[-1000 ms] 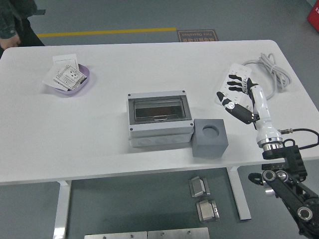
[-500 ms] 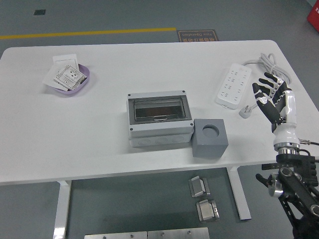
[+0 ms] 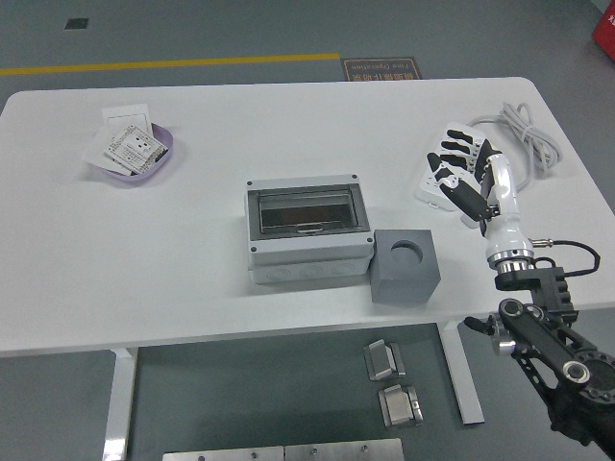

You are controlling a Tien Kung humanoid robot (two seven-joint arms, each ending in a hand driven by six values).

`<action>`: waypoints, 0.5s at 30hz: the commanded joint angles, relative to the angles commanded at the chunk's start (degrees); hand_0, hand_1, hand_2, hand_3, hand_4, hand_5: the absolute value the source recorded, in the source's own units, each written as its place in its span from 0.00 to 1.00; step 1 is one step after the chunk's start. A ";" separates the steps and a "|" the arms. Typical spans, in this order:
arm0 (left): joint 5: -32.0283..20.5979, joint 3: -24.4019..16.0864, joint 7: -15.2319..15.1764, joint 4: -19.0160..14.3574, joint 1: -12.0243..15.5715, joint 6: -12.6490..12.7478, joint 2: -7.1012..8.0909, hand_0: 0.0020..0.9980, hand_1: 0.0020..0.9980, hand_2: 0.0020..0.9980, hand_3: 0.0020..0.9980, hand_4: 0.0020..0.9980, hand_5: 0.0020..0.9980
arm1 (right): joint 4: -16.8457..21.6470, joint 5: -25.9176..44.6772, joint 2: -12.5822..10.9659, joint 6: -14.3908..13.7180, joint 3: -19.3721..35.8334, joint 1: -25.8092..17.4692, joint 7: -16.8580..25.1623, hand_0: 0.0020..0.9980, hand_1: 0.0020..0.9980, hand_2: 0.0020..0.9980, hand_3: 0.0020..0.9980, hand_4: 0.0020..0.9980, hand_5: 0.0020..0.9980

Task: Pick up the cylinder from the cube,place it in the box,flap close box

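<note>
— Where was the right hand [image 3: 463,176]?

— Over the right part of the white counter [image 3: 192,269], at the end of the black arm [image 3: 548,346] that came up from the lower right corner. Its fingers [image 3: 450,161] were spread and slightly bent, and they held nothing. The left hand was nowhere in the picture.

— What lay under it?

— A white power strip [image 3: 437,182], partly hidden by the hand. Its grey cable [image 3: 524,134] was coiled just behind, toward the far right corner of the counter.

— And the cube?

— The grey cube [image 3: 405,266] sat to the left of the hand and nearer the front edge, well apart from it. It had a round hole [image 3: 406,253] in its top. I could not tell whether anything sat inside the hole; no cylinder stood out of it.

— Where was the box?

— The grey box [image 3: 307,235] stood in the middle of the counter, its right front corner touching the cube or just beside it. A dark see-through flap [image 3: 306,213] lay over its top, and I could not tell whether a cylinder was under it.

— Anything else?

— A purple dish [image 3: 144,163] at the far left, holding white paper packets [image 3: 125,144].
</note>
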 joint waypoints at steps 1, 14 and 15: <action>0.00 0.03 -0.04 0.00 0.09 -0.01 -0.16 0.64 0.64 0.46 0.61 0.67 0.32 | -0.30 -0.26 0.00 -0.06 -0.82 0.76 -0.28 0.71 0.62 0.66 0.70 0.82 0.37; -1.28 0.26 -0.68 0.00 0.30 0.06 -0.31 0.64 0.64 0.47 0.61 0.67 0.32 | 2.85 -4.04 -0.39 -0.63 3.81 -1.90 -1.21 0.72 0.62 0.66 0.71 0.83 0.39; -1.49 0.33 -0.72 0.00 0.34 0.05 -0.24 0.64 0.64 0.47 0.61 0.67 0.32 | 3.44 -4.50 -0.39 -0.67 4.71 -2.70 -1.28 0.72 0.62 0.66 0.71 0.83 0.39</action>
